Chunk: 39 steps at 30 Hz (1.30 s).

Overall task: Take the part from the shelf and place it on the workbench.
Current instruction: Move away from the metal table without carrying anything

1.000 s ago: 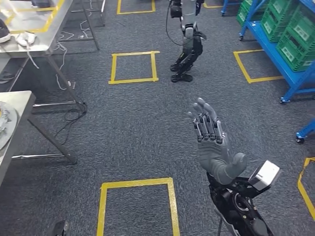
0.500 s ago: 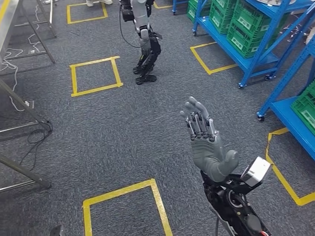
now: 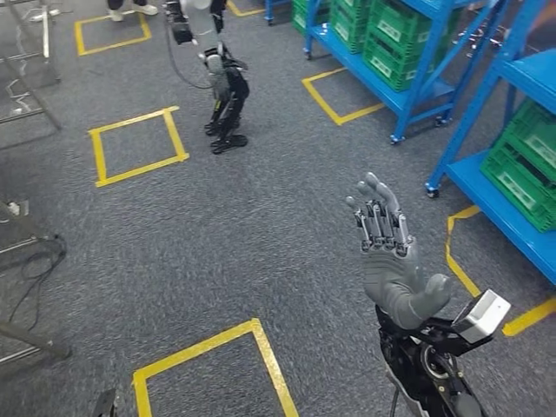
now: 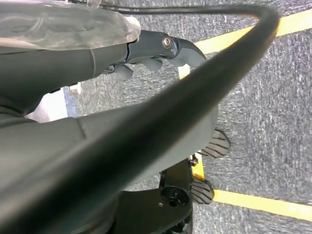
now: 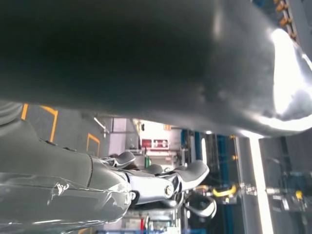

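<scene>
1. The right robot hand (image 3: 393, 261) is raised above the grey carpet floor (image 3: 275, 226), upright, fingers close together and holding nothing.
2. In the left wrist view the left robot hand (image 4: 158, 51) hangs over the floor with its dark fingers stretched out; nothing is seen in it.
3. Blue shelves (image 3: 459, 95) stand ahead and to the right of the right robot hand, well apart from it.
4. Green crates (image 3: 393, 39) sit on the shelves; which one holds the part cannot be told, and the part itself cannot be made out.
5. Another robot (image 3: 220, 78) stands on the floor ahead to the left, beside a yellow taped square (image 3: 135, 143).
</scene>
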Motion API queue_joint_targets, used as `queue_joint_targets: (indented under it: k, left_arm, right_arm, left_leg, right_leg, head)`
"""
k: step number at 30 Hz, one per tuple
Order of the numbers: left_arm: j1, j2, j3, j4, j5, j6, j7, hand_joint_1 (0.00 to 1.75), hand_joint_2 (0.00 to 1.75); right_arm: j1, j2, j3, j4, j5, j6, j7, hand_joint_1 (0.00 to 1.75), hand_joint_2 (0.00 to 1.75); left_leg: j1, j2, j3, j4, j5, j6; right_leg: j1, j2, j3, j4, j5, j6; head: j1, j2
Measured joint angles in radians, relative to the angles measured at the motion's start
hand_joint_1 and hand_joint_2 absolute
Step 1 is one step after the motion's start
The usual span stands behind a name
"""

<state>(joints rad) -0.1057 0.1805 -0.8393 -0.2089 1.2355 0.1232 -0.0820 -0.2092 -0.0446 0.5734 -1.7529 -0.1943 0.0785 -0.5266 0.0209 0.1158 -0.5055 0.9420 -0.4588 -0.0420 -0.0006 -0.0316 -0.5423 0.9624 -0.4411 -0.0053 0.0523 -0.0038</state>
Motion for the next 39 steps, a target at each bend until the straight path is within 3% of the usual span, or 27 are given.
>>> queue_joint_targets:
  k: [2,4,5,6,7,8,10,12,13,15,17,19,21,22,23,24,26,28,30,31,33,34,36,37,38,39]
  left_arm:
    - [-0.001,0.0,-0.001,0.0,0.0,0.0,0.0,0.0,0.0]
    - [0.001,0.0,-0.001,0.0,0.0,0.0,0.0,0.0,0.0]
    - [0.003,0.0,-0.001,0.0,0.0,0.0,0.0,0.0,0.0]
    - [0.005,0.0,-0.001,0.0,0.0,0.0,0.0,0.0,0.0]
    - [0.006,0.0,-0.002,0.0,0.0,0.0,0.0,0.0,0.0]
    - [0.007,0.0,-0.002,0.0,0.0,0.0,0.0,0.0,0.0]
    - [0.007,0.002,-0.002,0.0,0.0,0.001,0.0,0.0,0.0]
    - [0.006,0.004,-0.002,0.0,0.001,0.001,0.0,0.0,0.0]
    - [0.004,0.005,-0.002,0.0,0.002,0.001,0.0,0.0,0.0]
    - [0.001,0.004,-0.003,0.0,0.004,0.003,0.0,0.0,0.0]
    - [0.0,0.004,-0.003,0.0,0.005,0.006,0.0,0.0,0.0]
    - [0.004,0.003,-0.003,0.0,0.007,0.007,0.001,0.0,0.0]
    - [0.007,0.003,-0.003,0.0,0.011,0.008,0.001,0.0,0.0]
    - [0.007,0.003,-0.003,0.0,0.013,0.008,0.001,0.0,0.0]
    - [0.007,0.003,-0.003,0.0,0.015,0.009,0.001,0.0,0.0]
    - [0.007,0.003,-0.003,0.0,0.017,0.009,0.001,0.0,0.0]
    - [0.007,0.002,-0.003,0.0,0.019,0.011,0.001,0.0,0.0]
    - [0.006,0.003,-0.003,0.0,0.021,0.013,0.002,0.0,0.0]
    - [0.003,0.003,-0.003,0.0,0.022,0.015,0.002,0.0,0.0]
    - [0.002,0.003,-0.003,0.0,0.023,0.015,0.002,0.0,0.0]
    - [0.001,0.003,-0.003,0.0,0.026,0.015,0.002,0.0,0.0]
    - [0.002,0.003,-0.003,0.0,0.028,0.015,0.003,0.0,0.0]
    - [0.004,0.003,-0.003,0.0,0.033,0.017,0.006,0.0,0.0]
    - [0.006,0.003,-0.003,0.0,0.034,0.017,0.007,0.0,0.0]
    - [0.008,0.003,-0.003,0.0,0.035,0.018,0.007,0.0,0.0]
    - [0.009,0.003,-0.003,0.0,0.036,0.018,0.008,0.0,0.0]
  right_arm:
    - [0.0,0.0,-0.002,-0.005,0.0,0.0,0.0,0.0,0.0]
    - [0.001,0.0,-0.002,-0.007,0.0,0.0,0.0,0.0,0.0]
    - [0.003,0.0,-0.002,-0.007,0.0,0.0,0.001,0.0,0.0]
    - [0.004,0.0,-0.002,-0.007,0.0,0.0,0.001,0.0,0.0]
    - [0.005,0.0,-0.002,-0.007,0.0,0.0,0.001,0.0,0.0]
    - [0.005,0.0,-0.002,-0.007,0.0,0.0,0.001,0.0,0.0]
    - [0.005,0.0,-0.002,-0.007,0.0,0.0,0.001,0.0,0.0]
    - [0.006,0.0,-0.004,-0.008,0.0,-0.004,0.0,0.0,0.0]
    - [0.01,0.0,-0.006,-0.009,-0.002,-0.006,-0.002,0.0,0.0]
    - [0.021,-0.001,-0.017,-0.013,-0.01,-0.011,-0.009,0.0,0.0]
    - [0.031,-0.006,-0.032,-0.019,-0.019,-0.015,-0.016,0.0,0.0]
    - [0.039,-0.012,-0.047,-0.023,-0.024,-0.018,-0.021,0.0,0.0]
    - [0.052,-0.019,-0.062,-0.024,-0.029,-0.022,-0.023,0.0,0.0]
    - [0.061,-0.022,-0.071,-0.025,-0.032,-0.025,-0.023,0.0,0.0]
    - [0.068,-0.026,-0.079,-0.025,-0.037,-0.028,-0.023,0.0,0.0]
    - [0.075,-0.03,-0.088,-0.027,-0.041,-0.031,-0.024,0.0,0.0]
    - [0.082,-0.036,-0.103,-0.03,-0.048,-0.035,-0.025,0.0,0.0]
    - [0.092,-0.039,-0.117,-0.034,-0.054,-0.038,-0.028,0.0,0.0]
    - [0.105,-0.043,-0.128,-0.038,-0.057,-0.038,-0.032,0.0,0.0]
    - [0.11,-0.044,-0.132,-0.04,-0.058,-0.038,-0.035,0.0,0.0]
    - [0.114,-0.046,-0.137,-0.044,-0.058,-0.035,-0.04,0.0,0.0]
    - [0.116,-0.046,-0.138,-0.045,-0.058,-0.033,-0.042,0.0,0.0]
    - [0.118,-0.046,-0.14,-0.045,-0.059,-0.029,-0.043,0.0,0.0]
    - [0.119,-0.046,-0.141,-0.045,-0.059,-0.029,-0.043,0.0,0.0]
    - [0.119,-0.046,-0.142,-0.044,-0.059,-0.028,-0.043,0.0,0.0]
    - [0.12,-0.046,-0.143,-0.044,-0.059,-0.028,-0.044,0.0,0.0]
  left_leg:
    - [0.004,-0.049,-0.024,0.06,-0.042,-0.007]
    - [0.005,-0.1,-0.095,0.204,-0.111,-0.008]
    - [0.004,-0.107,-0.133,0.274,-0.135,-0.007]
    - [0.003,-0.109,-0.157,0.312,-0.138,-0.006]
    - [0.002,-0.111,-0.163,0.312,-0.122,-0.003]
    - [0.001,-0.115,-0.147,0.267,-0.087,0.001]
    - [0.0,-0.148,-0.084,0.117,-0.01,0.011]
    - [-0.001,-0.178,-0.042,0.018,0.023,0.016]
    - [-0.003,-0.181,-0.037,0.005,0.021,0.017]
    - [-0.003,-0.158,-0.034,-0.001,0.023,0.022]
    - [0.001,-0.134,-0.027,-0.008,0.025,0.032]
    - [0.0,-0.108,-0.021,-0.012,0.023,0.041]
    - [-0.003,-0.083,-0.018,-0.011,0.019,0.044]
    - [-0.003,-0.071,-0.017,-0.011,0.017,0.043]
    - [-0.003,-0.059,-0.013,-0.011,0.014,0.042]
    - [-0.003,-0.048,-0.008,-0.011,0.011,0.039]
    - [-0.005,-0.026,0.003,-0.01,0.002,0.031]
    - [-0.011,-0.007,0.01,-0.009,-0.004,0.021]
    - [-0.012,0.013,0.014,-0.009,-0.006,0.012]
    - [-0.01,0.01,0.015,-0.005,-0.013,0.006]
    - [-0.005,-0.035,-0.007,0.054,-0.053,-0.002]
    - [-0.003,-0.07,-0.039,0.121,-0.088,-0.004]
    - [-0.004,-0.105,-0.119,0.269,-0.146,-0.003]
    - [-0.004,-0.109,-0.143,0.306,-0.149,-0.002]
    - [-0.005,-0.111,-0.148,0.303,-0.131,0.0]
    - [-0.005,-0.115,-0.133,0.257,-0.095,0.003]
  right_leg:
    - [-0.004,0.021,0.002,-0.008,0.007,-0.013]
    - [-0.005,0.042,0.0,-0.01,0.01,-0.021]
    - [-0.003,0.055,-0.002,-0.01,0.011,-0.022]
    - [-0.002,0.069,-0.002,-0.009,0.012,-0.023]
    - [0.0,0.083,-0.002,-0.009,0.012,-0.024]
    - [0.001,0.098,-0.001,-0.008,0.012,-0.024]
    - [0.002,0.124,-0.001,-0.006,0.012,-0.022]
    - [0.003,0.146,-0.006,-0.003,0.012,-0.016]
    - [0.002,0.156,-0.009,-0.004,0.012,-0.011]
    - [-0.001,0.167,-0.015,-0.005,0.013,0.001]
    - [0.003,0.12,-0.037,0.031,-0.012,0.011]
    - [0.002,0.058,-0.093,0.151,-0.076,0.021]
    - [-0.006,0.043,-0.158,0.285,-0.13,0.028]
    - [-0.009,0.04,-0.17,0.31,-0.13,0.031]
    - [-0.011,0.037,-0.159,0.29,-0.11,0.032]
    - [-0.012,0.028,-0.128,0.232,-0.076,0.033]
    - [-0.007,-0.018,-0.049,0.079,-0.017,0.028]
    - [0.001,-0.044,-0.01,0.006,-0.001,0.014]
    - [0.004,-0.021,-0.008,0.003,0.001,0.0]
    - [0.004,-0.008,-0.008,0.0,0.004,-0.006]
    - [0.0,0.016,-0.005,-0.007,0.01,-0.018]
    - [-0.001,0.027,-0.005,-0.009,0.011,-0.022]
    - [0.001,0.052,-0.008,-0.009,0.013,-0.027]
    - [0.002,0.067,-0.008,-0.009,0.013,-0.028]
    - [0.003,0.082,-0.008,-0.008,0.013,-0.028]
    - [0.004,0.097,-0.006,-0.008,0.014,-0.029]
  head:
    - [-0.008,0.0]
    - [-0.025,0.0]
    - [-0.033,0.0]
    - [-0.039,0.0]
    - [-0.043,0.0]
    - [-0.047,0.0]
    - [-0.056,0.0]
    - [-0.061,0.0]
    - [-0.062,0.0]
    - [-0.062,0.0]
    - [-0.054,0.0]
    - [-0.04,0.0]
    - [-0.032,0.0]
    - [-0.029,0.0]
    - [-0.025,0.0]
    - [-0.02,0.0]
    - [-0.009,0.0]
    - [-0.006,0.0]
    - [-0.012,0.0]
    - [-0.013,0.0]
    - [-0.019,0.0]
    - [-0.027,0.0]
    - [-0.043,0.0]
    - [-0.048,0.0]
    - [-0.052,0.0]
    - [-0.055,0.0]
